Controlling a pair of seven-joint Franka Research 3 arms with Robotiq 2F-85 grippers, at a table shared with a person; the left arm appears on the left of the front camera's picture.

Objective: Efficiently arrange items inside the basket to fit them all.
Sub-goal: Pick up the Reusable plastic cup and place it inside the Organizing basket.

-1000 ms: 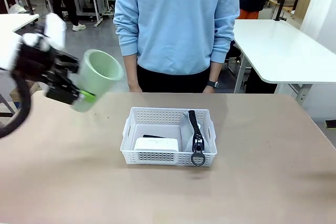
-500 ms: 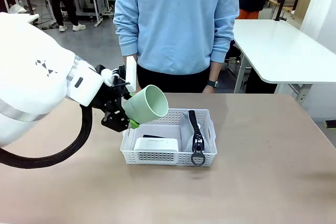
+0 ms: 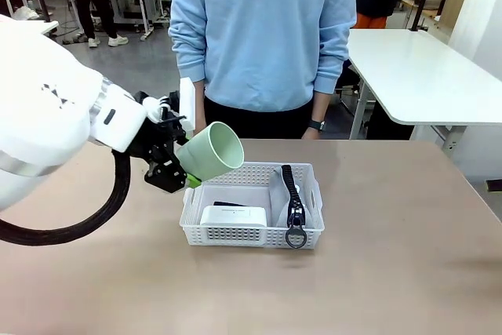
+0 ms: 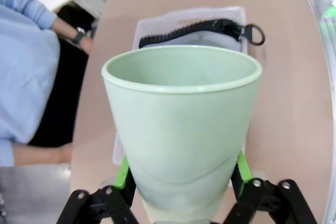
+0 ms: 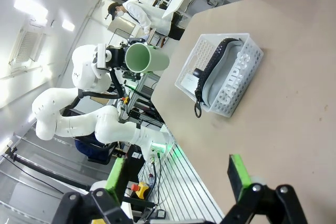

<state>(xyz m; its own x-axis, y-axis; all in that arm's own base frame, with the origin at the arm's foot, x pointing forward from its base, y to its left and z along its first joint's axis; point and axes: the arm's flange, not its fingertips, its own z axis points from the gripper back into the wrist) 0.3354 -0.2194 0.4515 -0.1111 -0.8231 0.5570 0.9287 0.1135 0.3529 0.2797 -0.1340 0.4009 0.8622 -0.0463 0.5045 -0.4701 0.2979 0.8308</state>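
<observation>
I had the left jaws (image 4: 181, 195) clamped around the base of the pale green cup (image 3: 210, 151), green pads on either side of it, mouth tipped away from the wrist and toward the white basket (image 3: 252, 234). In the front view the cup hung in the air just above and beside the basket's left far corner, not yet over open floor. The right jaws (image 5: 178, 182) stood wide with nothing between them, well back from the basket over bare surface (image 5: 294, 103).

To do this step well, I judged I should turn the cup onto its side, carry it forward from the jaws to the free patch behind the small white box (image 3: 232, 215), and lower it straight down before letting go. Laid on its side it would probably fit there.

What stood in the way: the grey oval case (image 3: 302, 208) leaned on edge along the basket's right side, its black zipper (image 4: 194, 28) running the full length and the ring pull (image 3: 296, 236) hanging over the near rim. A dark item, likely the black stapler (image 3: 229, 204), lay just behind the box; I could not tell how much floor it took. The person's hand (image 3: 202, 130) rested at the far edge, close behind the cup's path, so I judged a slow approach wise.
</observation>
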